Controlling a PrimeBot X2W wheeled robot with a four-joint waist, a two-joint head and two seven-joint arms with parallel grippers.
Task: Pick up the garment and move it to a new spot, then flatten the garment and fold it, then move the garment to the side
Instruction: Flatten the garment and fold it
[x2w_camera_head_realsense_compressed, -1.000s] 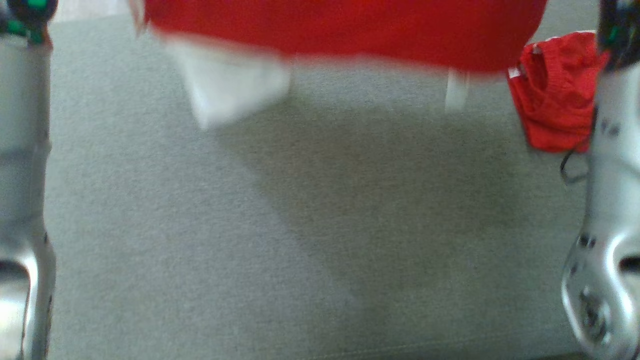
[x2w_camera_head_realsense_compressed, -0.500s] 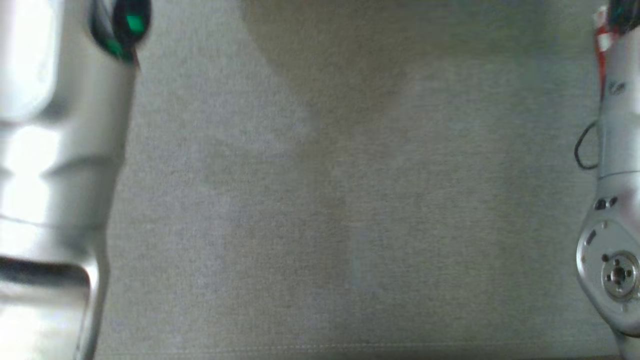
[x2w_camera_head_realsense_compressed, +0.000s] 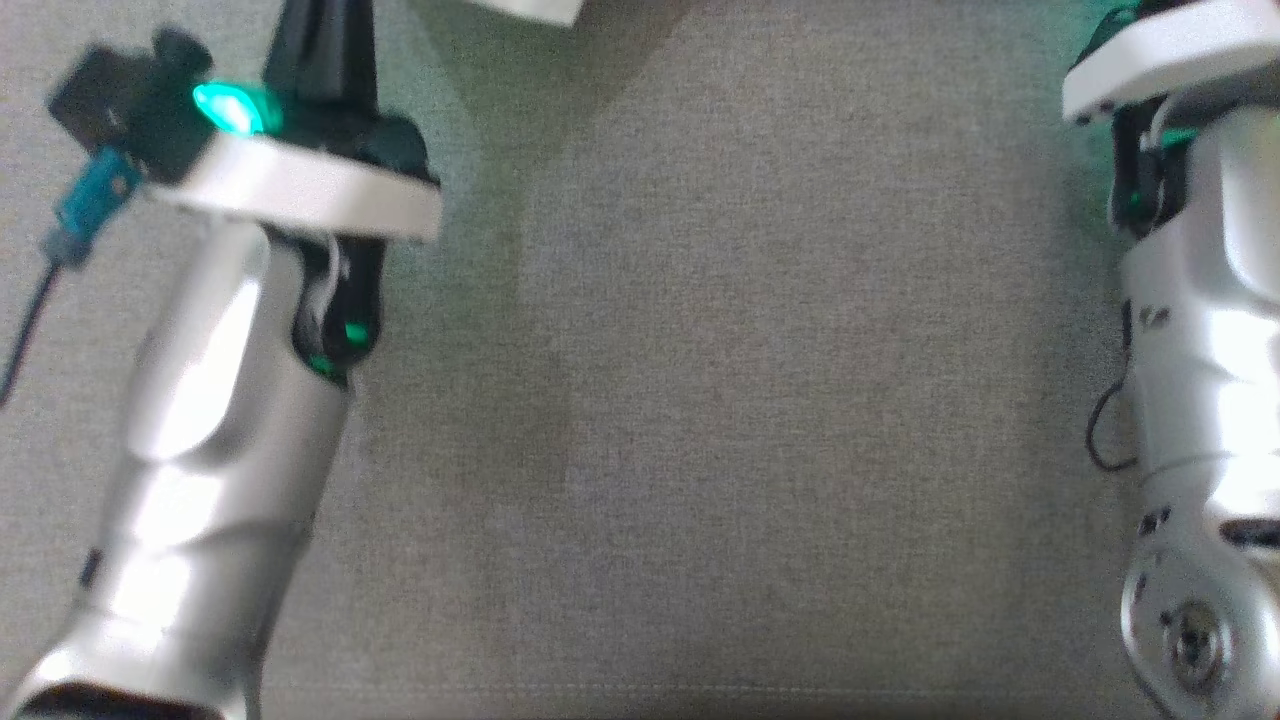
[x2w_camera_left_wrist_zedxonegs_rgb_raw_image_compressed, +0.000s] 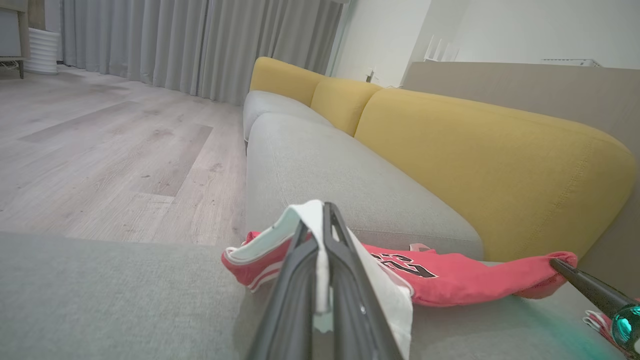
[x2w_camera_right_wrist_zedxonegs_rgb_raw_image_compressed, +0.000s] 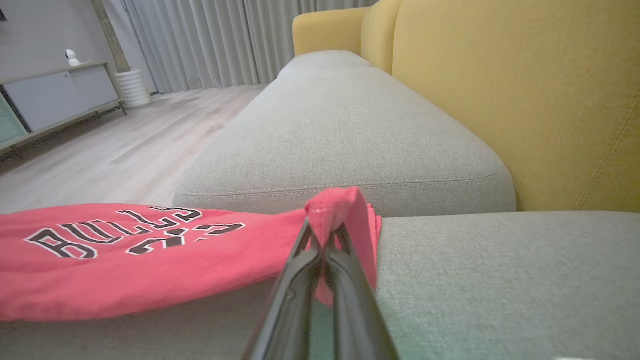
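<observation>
- Garment (x2w_camera_right_wrist_zedxonegs_rgb_raw_image_compressed: 125, 260): red jersey with white trim and black "BULLS" lettering, stretched out long between the two tools.
- The garment spans the grey seat cushion (x2w_camera_right_wrist_zedxonegs_rgb_raw_image_compressed: 500, 280) of the sofa, near the cushion edge that meets the next seat cushion (x2w_camera_right_wrist_zedxonegs_rgb_raw_image_compressed: 340, 130). Whether the cloth touches the seat or hangs just above it cannot be told.
- Left tool (x2w_camera_left_wrist_zedxonegs_rgb_raw_image_compressed: 316, 220): fingers pressed together, with a white-lined edge of the garment pinched between them. The cloth folds over the fingertips and drapes down both sides.
- Right tool (x2w_camera_right_wrist_zedxonegs_rgb_raw_image_compressed: 325, 235): fingers closed on a bunched red corner of the garment, which peaks just above the fingertips.
- In the left wrist view, the red cloth runs from the left tool across to the far corner clamped by the right tool, low in front of the yellow backrest (x2w_camera_left_wrist_zedxonegs_rgb_raw_image_compressed: 475, 165).
- In the head view, the left forearm (x2w_camera_head_realsense_compressed: 220, 420) and the right forearm (x2w_camera_head_realsense_compressed: 1200, 380) stand at opposite sides of the seat, with bare grey cushion between them.
- Wooden floor (x2w_camera_left_wrist_zedxonegs_rgb_raw_image_compressed: 100, 145) lies beyond the front edge of the sofa.
</observation>
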